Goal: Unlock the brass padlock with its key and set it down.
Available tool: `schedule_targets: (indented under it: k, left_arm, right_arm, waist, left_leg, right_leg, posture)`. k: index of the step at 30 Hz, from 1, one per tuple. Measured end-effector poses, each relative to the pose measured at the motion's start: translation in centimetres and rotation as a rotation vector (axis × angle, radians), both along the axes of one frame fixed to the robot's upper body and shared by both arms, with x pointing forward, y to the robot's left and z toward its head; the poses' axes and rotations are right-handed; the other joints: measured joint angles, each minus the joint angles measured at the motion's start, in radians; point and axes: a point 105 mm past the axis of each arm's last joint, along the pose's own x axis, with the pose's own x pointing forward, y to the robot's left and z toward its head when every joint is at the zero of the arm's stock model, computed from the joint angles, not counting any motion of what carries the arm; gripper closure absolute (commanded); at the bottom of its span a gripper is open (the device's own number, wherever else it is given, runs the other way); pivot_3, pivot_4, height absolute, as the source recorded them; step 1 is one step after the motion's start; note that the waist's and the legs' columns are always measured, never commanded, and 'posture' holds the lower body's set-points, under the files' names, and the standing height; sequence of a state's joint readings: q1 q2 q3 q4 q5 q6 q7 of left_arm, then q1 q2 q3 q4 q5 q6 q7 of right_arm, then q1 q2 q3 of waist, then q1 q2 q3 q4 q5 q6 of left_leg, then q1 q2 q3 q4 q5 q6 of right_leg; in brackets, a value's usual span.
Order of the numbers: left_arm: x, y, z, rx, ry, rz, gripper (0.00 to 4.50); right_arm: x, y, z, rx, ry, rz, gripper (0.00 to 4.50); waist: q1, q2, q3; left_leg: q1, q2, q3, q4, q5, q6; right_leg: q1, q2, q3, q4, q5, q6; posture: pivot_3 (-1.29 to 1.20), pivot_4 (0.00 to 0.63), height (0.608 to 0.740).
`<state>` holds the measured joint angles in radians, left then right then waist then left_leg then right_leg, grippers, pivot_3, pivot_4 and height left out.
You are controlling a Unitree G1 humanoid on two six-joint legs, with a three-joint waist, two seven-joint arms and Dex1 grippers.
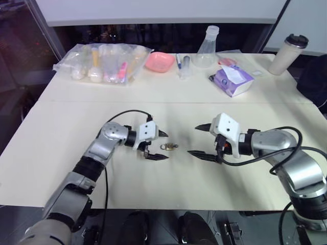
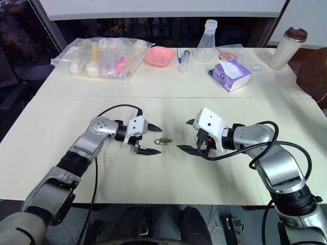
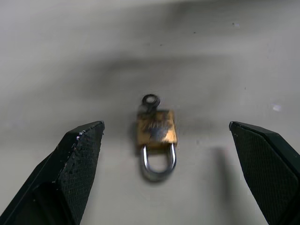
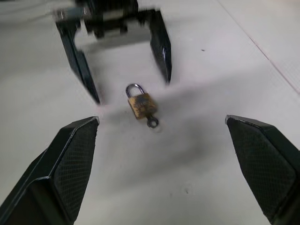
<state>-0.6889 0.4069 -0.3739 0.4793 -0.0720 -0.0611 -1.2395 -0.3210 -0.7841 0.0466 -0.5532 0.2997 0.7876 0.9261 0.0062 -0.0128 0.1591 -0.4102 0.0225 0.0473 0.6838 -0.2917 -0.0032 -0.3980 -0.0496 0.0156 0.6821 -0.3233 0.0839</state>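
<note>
Padlock (image 1: 167, 147) lay flat on the table (image 1: 66, 127), near-centre, between both grippers, touched by neither. Key (image 3: 149, 101) seated in the keyhole, head sticking out of the body on the side away from the shackle. Shackle pointed left toward left gripper (image 1: 156, 145), key toward the right. Left gripper spread wide, fingers straddling the lock from just beside it; holding nothing. Right gripper (image 1: 203, 140) also spread wide and empty, a little apart to the right, aimed at the lock. Looked like the pick-up stage: lock down, left gripper closing in. Couldn't tell whether shackle had popped; it looked seated in the body. Clutter (bag, pink bowl (image 1: 159, 62), flask, tissue box, tumbler) sat on the far side, well apart, out of the working zone.
</note>
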Motion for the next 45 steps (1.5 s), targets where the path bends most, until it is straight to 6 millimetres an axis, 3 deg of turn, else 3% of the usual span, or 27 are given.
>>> schedule_targets:
  k: [3,5,7,12,13,18,22,26,29,31,38,41,45]
  left_arm:
    - [0.5,-0.5,-0.2,0.013,-0.029,-0.011,0.03]
    - [0.7,-0.7,-0.2,0.017,-0.056,-0.021,0.55]
    - [0.8,-0.8,-0.2,0.022,-0.077,-0.035,1.25]
    - [0.9,-1.1,-0.6,0.023,-0.091,-0.039,3.58]
    - [0.9,-1.0,-0.5,0.025,-0.094,-0.04,3.76]
    - [1.1,-0.8,-0.5,0.033,-0.101,-0.033,3.75]
    - [2.0,0.1,0.3,0.045,-0.075,0.015,3.75]
    - [3.4,1.3,4.4,-0.053,-0.008,0.08,3.75]
    - [3.2,1.1,7.4,-0.109,-0.006,0.045,3.75]
    - [2.9,0.7,8.4,-0.128,-0.009,0.023,3.75]
    - [2.6,0.4,8.8,-0.128,-0.011,0.012,3.75]
    - [2.6,0.5,8.9,-0.124,-0.013,0.011,3.75]
    - [2.4,0.4,9.0,-0.124,-0.016,-0.001,3.75]
  right_arm:
    - [-0.5,0.0,-0.2,-0.012,0.007,-0.013,0.0]
    - [-0.7,0.2,-0.1,-0.009,0.002,-0.015,0.0]
    - [-0.7,0.3,0.0,-0.008,-0.004,-0.02,0.0]
    - [-0.9,0.1,-0.1,-0.012,-0.003,-0.034,0.0]
    - [-0.9,0.1,-0.2,-0.015,-0.002,-0.036,0.0]
    - [-0.7,0.2,0.1,-0.045,-0.037,-0.02,0.0]
    - [1.0,0.5,0.8,-0.152,-0.235,-0.01,0.0]
    - [3.1,1.1,1.0,-0.288,-0.501,0.041,0.0]
    - [3.8,2.6,1.8,-0.326,-0.673,0.103,0.0]
    - [3.9,3.4,2.2,-0.34,-0.756,0.147,0.0]
    - [5.4,5.4,3.3,-0.369,-0.95,0.194,0.0]
    - [5.5,5.6,3.1,-0.364,-0.95,0.202,0.0]
    - [5.4,5.9,2.9,-0.366,-0.948,0.223,1.25]
  waist:
    - [0.001,0.0,0.0]
    - [0.002,0.0,0.0]
    - [0.003,0.0,0.0]
    - [0.005,0.0,0.0]
    - [0.005,0.0,0.0]
    - [0.004,0.0,0.0]
    - [-0.003,0.0,0.0]
    - [-0.008,0.0,0.0]
    - [-0.015,0.0,0.0]
    - [-0.016,0.0,0.0]
    - [-0.02,0.0,0.0]
    - [-0.018,0.0,0.0]
    - [-0.018,0.0,0.0]
  left_leg:
    - [0.0,0.0,0.0,0.0,0.0,0.0]
    - [0.0,0.0,0.0,0.0,0.0,0.0]
    - [0.0,0.0,0.0,0.0,0.0,0.0]
    - [0.0,0.0,0.0,0.001,0.0,0.0]
    - [0.0,0.0,0.0,0.001,0.0,0.0]
    - [0.001,0.0,0.0,0.001,0.0,0.0]
    - [0.001,0.001,0.0,0.001,0.0,0.0]
    - [-0.005,0.0,0.0,0.001,0.0,0.0]
    - [-0.008,0.0,0.0,0.001,0.003,-0.006]
    - [-0.008,0.0,0.0,0.001,0.004,-0.007]
    - [-0.008,0.001,0.0,0.001,0.005,-0.009]
    - [-0.008,0.001,0.0,0.001,0.005,-0.009]
    - [-0.008,0.0,0.0,0.001,0.006,-0.009]
  right_leg:
    - [0.0,0.001,0.0,0.0,0.0,0.0]
    - [0.0,0.001,0.0,0.0,0.0,0.0]
    - [0.0,0.001,0.0,0.0,0.0,0.0]
    - [0.001,0.0,0.0,0.0,0.0,0.0]
    - [0.001,0.0,0.0,0.0,0.0,0.0]
    - [0.001,0.001,0.0,0.0,0.0,0.0]
    - [0.0,0.003,0.0,0.001,0.0,0.0]
    - [-0.006,0.004,0.0,0.001,0.0,0.0]
    - [-0.008,0.003,0.0,0.001,0.0,0.0]
    - [-0.008,0.003,0.0,0.001,0.0,0.0]
    - [-0.009,0.004,0.0,0.003,0.0,0.0]
    - [-0.009,0.003,0.0,0.003,0.0,0.0]
    - [-0.009,0.003,0.0,0.003,0.0,0.0]
  posture:
    - [0.0,0.15,0.715]
    - [0.0,0.15,0.715]
    - [0.0,0.15,0.715]
    - [0.0,0.15,0.715]
    - [0.0,0.15,0.715]
    - [0.0,0.15,0.715]
    - [0.0,0.15,0.715]
    - [0.0,0.15,0.715]
    - [0.0,0.15,0.715]
    - [0.0,0.15,0.715]
    - [0.0,0.15,0.715]
    - [0.0,0.15,0.715]
    - [0.0,0.15,0.715]
